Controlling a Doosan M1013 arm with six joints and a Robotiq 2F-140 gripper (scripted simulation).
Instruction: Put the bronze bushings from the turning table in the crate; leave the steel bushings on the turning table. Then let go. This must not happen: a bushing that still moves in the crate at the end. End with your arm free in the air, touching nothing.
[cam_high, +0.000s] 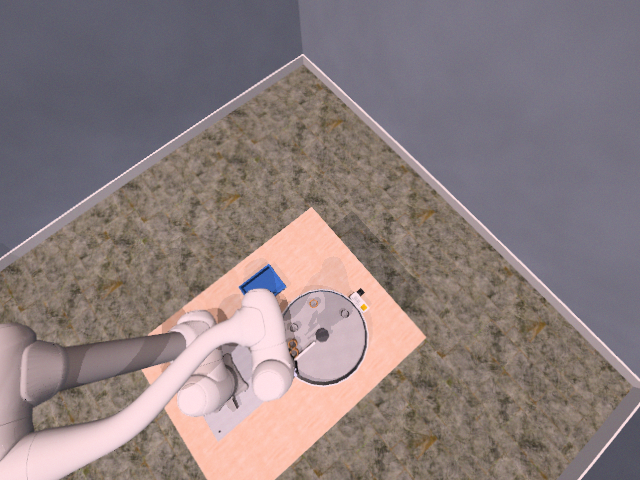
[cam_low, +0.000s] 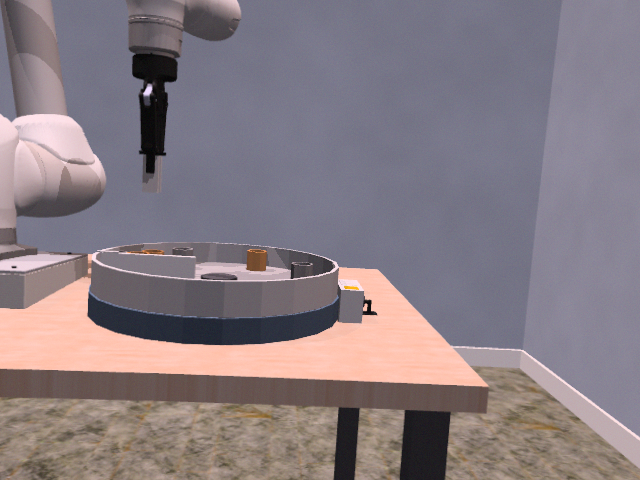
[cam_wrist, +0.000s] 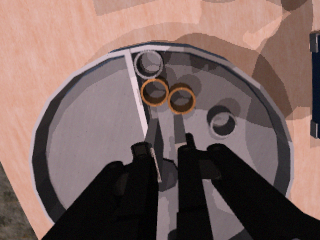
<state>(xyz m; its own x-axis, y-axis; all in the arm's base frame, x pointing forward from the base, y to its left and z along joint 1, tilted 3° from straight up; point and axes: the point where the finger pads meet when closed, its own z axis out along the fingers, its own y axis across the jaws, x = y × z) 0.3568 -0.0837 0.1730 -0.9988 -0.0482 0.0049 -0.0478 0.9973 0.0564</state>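
A round turning table carries bronze and steel bushings, with two bronze bushings side by side near its straight divider, which probably gathers pieces as they come round, and another bronze bushing apart. Beside it sits the blue crate, presumably placed to receive them. Above, the gripper's fingers are nearly together and pinch nothing, likely waiting.

Turning table — two bronze bushings side by side, between two steel bushings; gripper overhead — fingers nearly closed.
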